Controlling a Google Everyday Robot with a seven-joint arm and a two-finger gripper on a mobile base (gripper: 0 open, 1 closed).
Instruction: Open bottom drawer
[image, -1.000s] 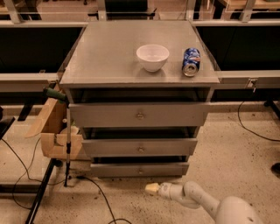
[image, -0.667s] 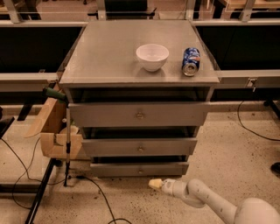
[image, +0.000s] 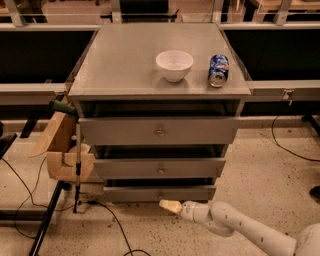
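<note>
Gripper (image: 170, 206): low near the floor; we could not tell its grip.
Bottom drawer (image: 159, 192): just above the gripper's tip.
Can (image: 218, 70): high up-right of it; lettering unreadable.
Change: gripper had edged upward, leftward.

Pale cream-yellow claw (image: 170, 205) was low in view, near centre, just above the speckled floor (image: 125, 235). Behind it came a short white cylindrical wrist (image: 192, 212), then a rounded white joint housing (image: 223, 220) with a few small dark dots on its surface. The smooth white tubular arm (image: 265, 241) thickened toward the bottom right corner, ending in a large rounded white shell (image: 311, 242).
</note>
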